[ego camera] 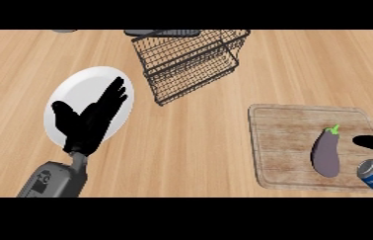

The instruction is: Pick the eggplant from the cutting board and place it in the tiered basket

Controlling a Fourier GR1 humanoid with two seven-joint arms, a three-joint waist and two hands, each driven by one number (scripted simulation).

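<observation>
The eggplant (326,152) lies on the cutting board (291,135), toward its right side, green stem pointing up the view. Just right of it, a black bit of the right hand (362,141) pokes in at the edge; whether its fingers are released or clenched, nobody can tell. A blue can (366,174) sits at the board's lower right corner. Up the table (197,150) stands the wire basket (191,61). Far left, the left hand (91,118) hovers over a white plate (73,86), fingers straight, grasping nothing.
</observation>
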